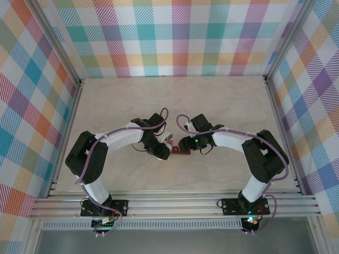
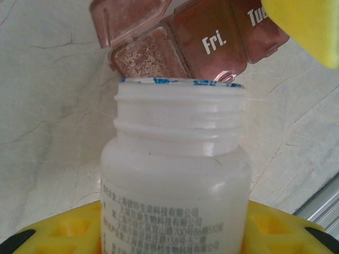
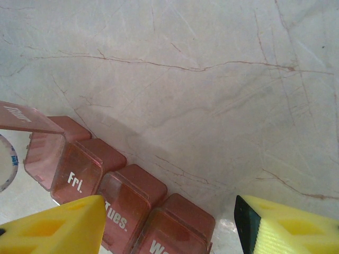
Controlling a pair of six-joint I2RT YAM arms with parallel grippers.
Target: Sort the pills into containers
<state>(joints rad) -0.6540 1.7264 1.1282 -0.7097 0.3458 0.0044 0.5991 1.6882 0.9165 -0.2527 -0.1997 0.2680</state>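
Left gripper [image 1: 163,152] gripping white bottle [image 2: 175,174], red-brown containers [image 2: 209,39], end lid [image 2: 127,18] open

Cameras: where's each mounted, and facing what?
Top external: above, behind the bases, looking down at the table; both arms show.
Left wrist: faces the open bottle in the left gripper.
Right wrist: looks down at the table past the right gripper.
Shared: all three show the pill organizer, one lid up.

Table [image 1: 175,100]: pale marble pattern, thin brownish veins.
On it: containers [image 1: 181,153], red-brown strip, frame centre, one end lid raised.
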